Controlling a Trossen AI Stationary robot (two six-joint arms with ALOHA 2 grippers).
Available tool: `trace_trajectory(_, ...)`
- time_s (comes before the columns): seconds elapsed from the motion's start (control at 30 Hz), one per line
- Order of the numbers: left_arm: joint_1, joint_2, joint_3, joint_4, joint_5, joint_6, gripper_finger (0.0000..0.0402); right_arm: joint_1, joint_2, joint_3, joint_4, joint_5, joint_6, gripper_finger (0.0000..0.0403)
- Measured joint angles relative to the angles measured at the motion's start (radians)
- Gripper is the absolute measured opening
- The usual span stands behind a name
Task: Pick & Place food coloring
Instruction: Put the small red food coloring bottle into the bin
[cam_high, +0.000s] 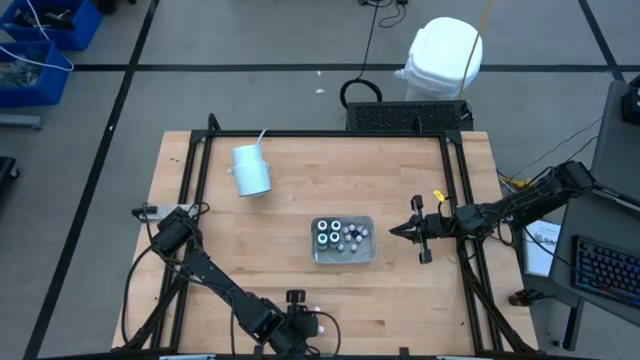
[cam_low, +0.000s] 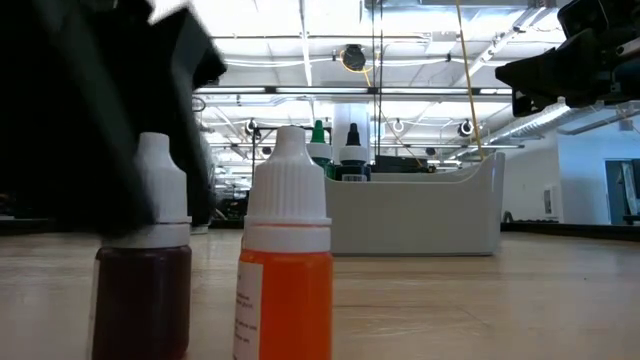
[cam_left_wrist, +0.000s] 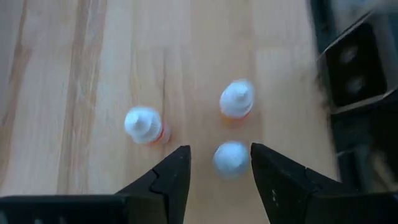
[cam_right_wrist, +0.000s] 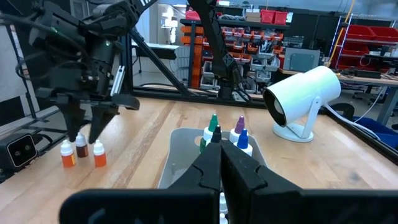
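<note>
From above, the left gripper (cam_high: 306, 322) hangs at the bottom edge, the clear tray (cam_high: 343, 240) mid-table. The right gripper (cam_high: 397, 232), pinched shut and empty, waits beside it. In the left wrist view, open fingers (cam_left_wrist: 168, 180) straddle one small bottle (cam_left_wrist: 229, 157); two neighbors crowd close and could tip

The left gripper (cam_left_wrist: 221, 163) points down at the wooden table (cam_left_wrist: 74, 74), fingers (cam_left_wrist: 166, 177) parted. 1 white-capped food coloring bottle (cam_left_wrist: 230, 158) sits between them. 2 more white-capped bottles (cam_left_wrist: 144, 124) with orange bodies stand just beyond, apart from each other.
</note>
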Motion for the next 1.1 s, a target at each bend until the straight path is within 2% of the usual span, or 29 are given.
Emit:
trace_trajectory(0.8,0.009,0.000,-0.015,0.014,-0.004,0.003,0.0168,0.000,0.000,0.000,0.000,0.005,0.000,0.0000)
trace_trajectory(0.9,0.015,0.000,-0.015,0.014,-0.015,0.003,0.0145,0.000,0.000,0.000,0.000,0.005,0.000,0.0000)
trace_trajectory(1.1,0.016,0.000,-0.014,-0.018,-0.008,0.009,0.0073,0.000,0.000,0.000,0.000,0.004,0.000,0.0000)
